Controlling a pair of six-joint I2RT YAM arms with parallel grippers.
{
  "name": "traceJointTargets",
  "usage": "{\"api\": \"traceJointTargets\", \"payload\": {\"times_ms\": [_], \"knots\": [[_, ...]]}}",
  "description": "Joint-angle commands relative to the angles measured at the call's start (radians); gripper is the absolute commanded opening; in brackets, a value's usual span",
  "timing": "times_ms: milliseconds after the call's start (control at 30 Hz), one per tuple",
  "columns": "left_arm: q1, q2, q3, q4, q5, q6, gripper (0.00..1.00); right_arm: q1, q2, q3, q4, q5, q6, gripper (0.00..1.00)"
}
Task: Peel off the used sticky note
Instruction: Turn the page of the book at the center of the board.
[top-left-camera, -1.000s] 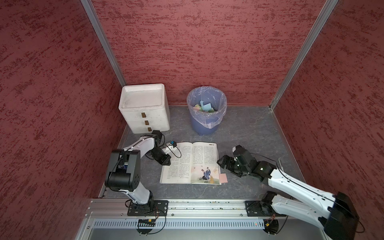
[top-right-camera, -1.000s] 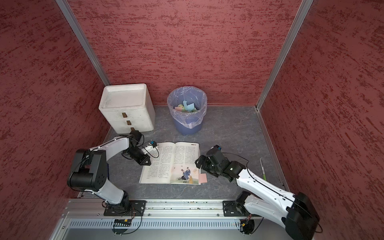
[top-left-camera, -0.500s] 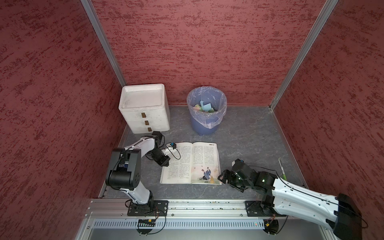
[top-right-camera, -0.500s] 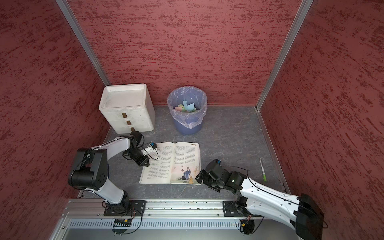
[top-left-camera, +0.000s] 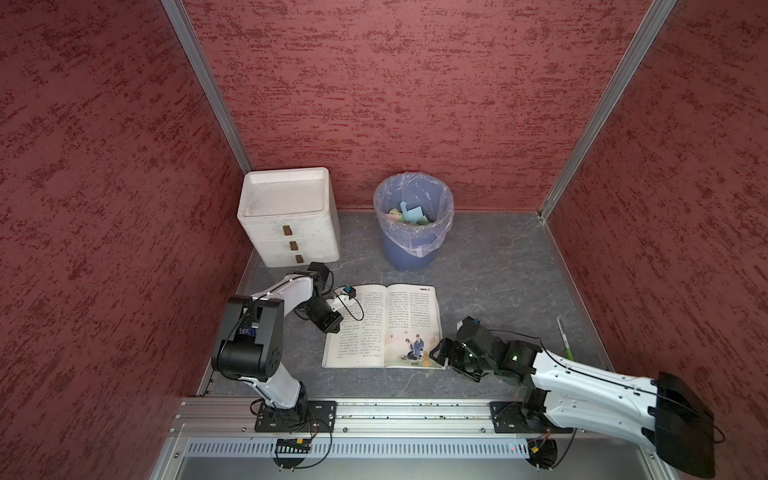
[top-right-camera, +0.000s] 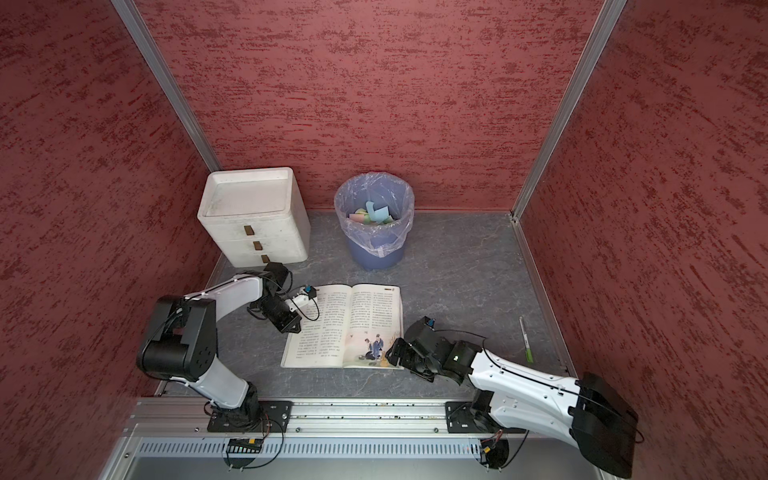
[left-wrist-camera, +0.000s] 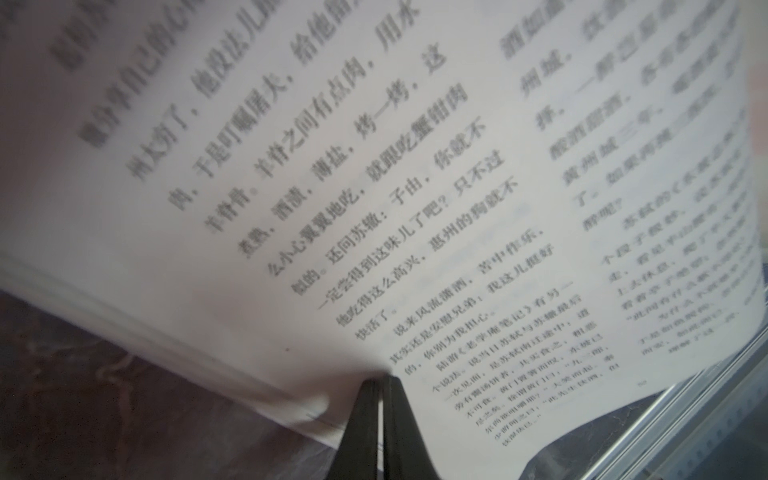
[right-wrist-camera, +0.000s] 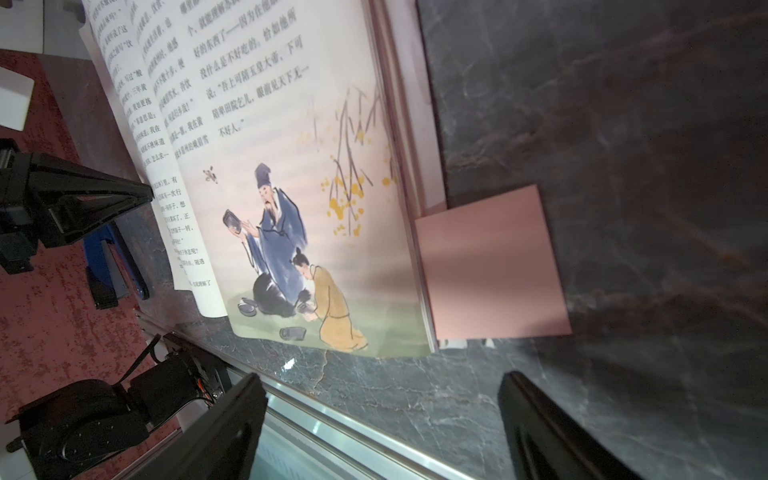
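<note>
An open picture book (top-left-camera: 382, 324) (top-right-camera: 345, 324) lies flat on the grey floor. A pink sticky note (right-wrist-camera: 490, 266) juts out from under the right page's edge, close to the near corner; in both top views the right gripper hides it. My right gripper (right-wrist-camera: 381, 377) (top-left-camera: 442, 353) hovers open just in front of that corner, and nothing is between its fingers. My left gripper (left-wrist-camera: 380, 380) (top-left-camera: 332, 328) is shut, with its tips pressed on the outer edge of the left page (left-wrist-camera: 374, 166).
A blue bin (top-left-camera: 412, 224) lined with plastic holds several discarded notes at the back. A white drawer unit (top-left-camera: 289, 216) stands at the back left. A green pen (top-left-camera: 565, 338) lies to the right. The metal rail (top-left-camera: 374, 411) runs along the front edge.
My right arm has pulled back toward the front, and its gripper has dropped from beside the book's right edge to the near corner, covering the note. The left gripper has stayed put.
</note>
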Motion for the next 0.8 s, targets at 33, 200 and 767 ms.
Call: {"api": "traceJointTargets", "payload": {"times_ms": [33,200,767], "knots": [[-0.017,0.03,-0.043,0.064,-0.01,-0.002,0.08,-0.019,0.072,0.025,0.135,0.011,-0.035,0.92],[-0.02,0.025,-0.045,0.064,-0.007,-0.004,0.07,-0.023,0.179,0.063,0.196,-0.017,-0.067,0.91],[-0.026,0.022,-0.047,0.07,0.004,-0.011,0.07,-0.027,0.245,0.111,0.283,-0.108,-0.119,0.88]]}}
